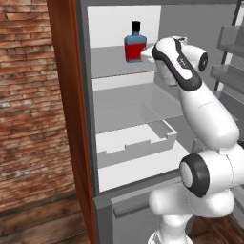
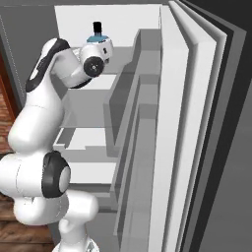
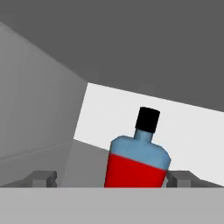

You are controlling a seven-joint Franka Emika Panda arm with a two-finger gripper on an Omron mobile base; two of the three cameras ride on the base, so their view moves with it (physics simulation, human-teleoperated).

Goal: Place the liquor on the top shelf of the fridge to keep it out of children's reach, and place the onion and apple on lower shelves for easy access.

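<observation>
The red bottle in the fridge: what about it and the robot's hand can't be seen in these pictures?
- Liquor base: hand view, cut off by the bottom band.
- Liquor body: right base view, behind the arm's wrist; cap shows.
- Gripper: left base view, fingers hidden behind the arm.
- Top shelf right part: left base view, behind the arm.

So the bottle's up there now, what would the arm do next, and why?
Probably draw straight back out of the fridge. The liquor stands upright on the top shelf, and the gripper is open, its fingertips standing wide to either side of the bottle, so pulling back shouldn't tip it.
</observation>
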